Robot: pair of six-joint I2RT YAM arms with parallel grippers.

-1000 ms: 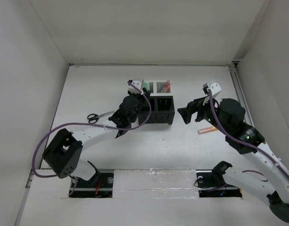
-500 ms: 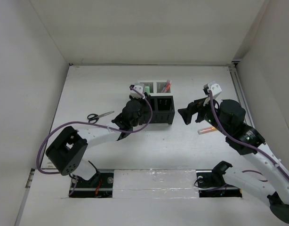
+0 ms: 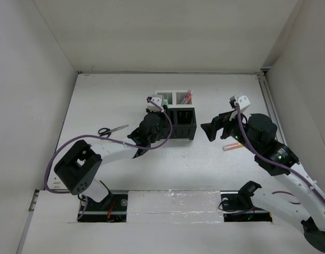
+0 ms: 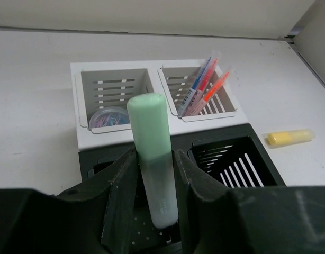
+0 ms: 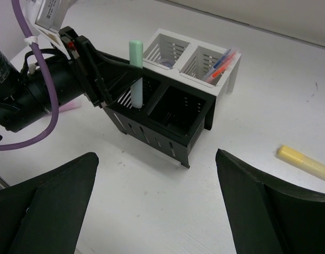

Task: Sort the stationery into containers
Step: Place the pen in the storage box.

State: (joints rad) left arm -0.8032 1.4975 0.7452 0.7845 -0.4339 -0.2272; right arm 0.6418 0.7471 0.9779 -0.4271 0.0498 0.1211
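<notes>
As left gripper (image 4: 154,156) sits a bit lower in top view vs 1 s ago, pale green marker (image 4: 149,127) stands upright in black bin (image 5: 138,129), centre frame, fingers (image 4: 120,180) flanking it, pinch unclear. Right gripper (image 5: 156,156) spread wide.

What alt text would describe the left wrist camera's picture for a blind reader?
The left hand holds a pale green marker upright over a black bin. Behind, one white bin holds coloured pens; a yellow marker lies on the table at right.
</notes>
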